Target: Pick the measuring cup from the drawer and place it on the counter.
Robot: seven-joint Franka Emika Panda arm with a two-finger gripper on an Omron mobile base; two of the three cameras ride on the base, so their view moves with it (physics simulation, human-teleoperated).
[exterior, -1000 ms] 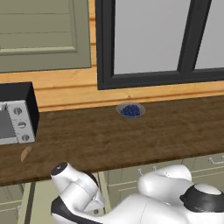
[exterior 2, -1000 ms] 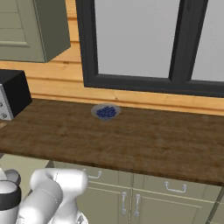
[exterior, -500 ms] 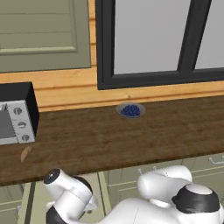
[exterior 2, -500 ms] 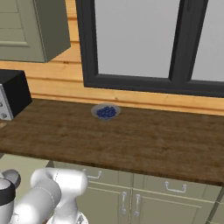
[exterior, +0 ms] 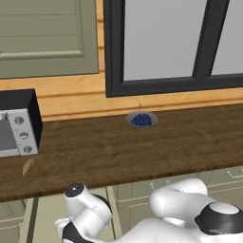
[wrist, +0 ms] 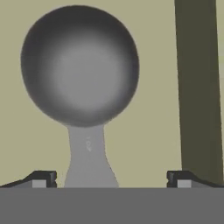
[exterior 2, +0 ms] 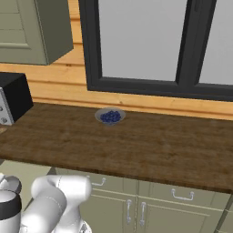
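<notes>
The measuring cup (wrist: 80,65) is a grey metal round cup seen from close above in the hand view, lying on the pale floor of the drawer (wrist: 148,131). Its short flat handle (wrist: 88,159) runs down toward the hand. My gripper (wrist: 111,180) is open right over that handle, which sits nearer the left fingertip (wrist: 43,178) than the right one (wrist: 180,178); neither touches it. The dark wood counter (exterior: 118,147) (exterior 2: 145,150) spans both base views, and the arm bends down below its front edge.
A glass bowl of blueberries (exterior: 142,119) (exterior 2: 110,116) stands at the back of the counter under the window. A toaster oven (exterior: 16,124) (exterior 2: 13,98) sits at the left, with a small tan item (exterior: 27,167) in front. A dark band (wrist: 197,87) borders the drawer floor on the right.
The arm's joints below the counter edge have shifted a little. The jaws have stayed open, and the things on the counter have not moved.
</notes>
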